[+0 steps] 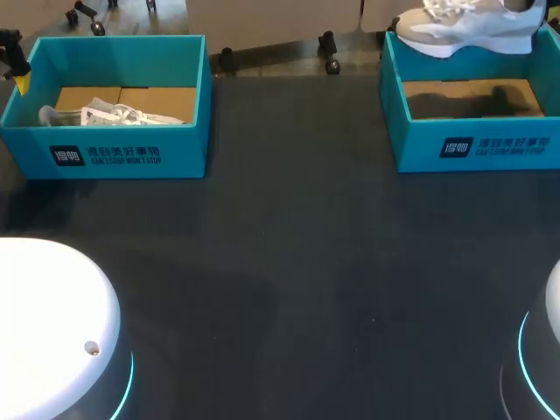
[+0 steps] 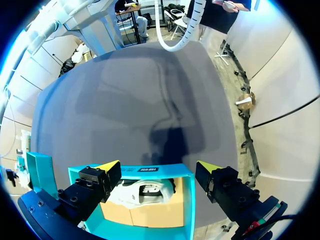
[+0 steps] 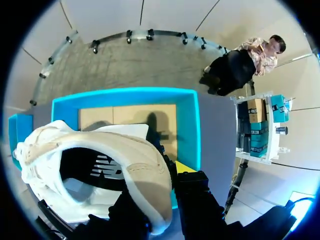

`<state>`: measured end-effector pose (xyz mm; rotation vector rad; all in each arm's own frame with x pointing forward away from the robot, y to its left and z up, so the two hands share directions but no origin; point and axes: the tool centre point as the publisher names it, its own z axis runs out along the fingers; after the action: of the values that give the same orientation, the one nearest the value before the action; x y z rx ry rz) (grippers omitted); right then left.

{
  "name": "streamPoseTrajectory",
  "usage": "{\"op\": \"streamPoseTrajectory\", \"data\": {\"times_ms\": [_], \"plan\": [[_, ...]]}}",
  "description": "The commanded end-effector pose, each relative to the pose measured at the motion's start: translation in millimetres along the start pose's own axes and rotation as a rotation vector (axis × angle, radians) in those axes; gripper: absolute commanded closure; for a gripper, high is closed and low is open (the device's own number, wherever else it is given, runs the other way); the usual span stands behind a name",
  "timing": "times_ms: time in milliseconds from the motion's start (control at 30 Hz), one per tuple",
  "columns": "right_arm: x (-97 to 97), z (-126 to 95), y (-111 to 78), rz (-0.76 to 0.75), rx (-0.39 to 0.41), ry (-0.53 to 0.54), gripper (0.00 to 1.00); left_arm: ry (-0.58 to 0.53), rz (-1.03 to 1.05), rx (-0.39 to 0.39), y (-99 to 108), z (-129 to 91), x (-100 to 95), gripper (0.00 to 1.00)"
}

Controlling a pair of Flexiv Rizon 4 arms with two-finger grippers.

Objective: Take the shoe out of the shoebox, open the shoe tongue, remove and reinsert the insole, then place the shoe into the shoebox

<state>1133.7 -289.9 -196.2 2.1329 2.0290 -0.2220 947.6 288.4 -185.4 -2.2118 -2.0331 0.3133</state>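
Observation:
Two teal shoeboxes stand at the back of the table. The left shoebox [image 1: 114, 153] holds a white shoe [image 1: 114, 114] lying on its cardboard floor. My left gripper [image 2: 159, 170] hovers open above this box [image 2: 187, 200], over its near wall, with the shoe [image 2: 142, 192] below it. One yellow fingertip [image 1: 22, 83] shows at the box's left edge. My right gripper [image 3: 167, 195] is shut on the heel collar of a second white shoe [image 3: 100, 160]. This shoe [image 1: 468, 26] hangs above the right shoebox [image 1: 477, 144], which has nothing inside [image 3: 195, 125].
The dark table top [image 1: 289, 280] stretches from the boxes to the near edge. My arms' white bases [image 1: 52, 324] sit at the near corners.

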Motion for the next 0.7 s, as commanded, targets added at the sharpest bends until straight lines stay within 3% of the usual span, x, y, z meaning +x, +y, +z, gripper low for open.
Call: {"op": "streamPoseTrajectory", "data": {"times_ms": [33,233,433,700], "plan": [[18.7,-15,-21.7,0.003,-0.054,-0.016,1.0,0.002,0.0,-0.001,0,0,-0.2,0.0],[42.3,-32,-42.2,0.025,-0.056,-0.03,1.0,0.002,0.0,-0.001,0,0,-0.2,0.0],[61.5,-37,-62.0,0.046,-0.014,-0.074,1.0,0.002,0.0,-0.001,0,0,-0.2,0.0],[80.2,-40,-91.9,0.102,-0.042,-0.056,1.0,0.002,0.0,-0.001,0,0,-0.2,0.0]]}}
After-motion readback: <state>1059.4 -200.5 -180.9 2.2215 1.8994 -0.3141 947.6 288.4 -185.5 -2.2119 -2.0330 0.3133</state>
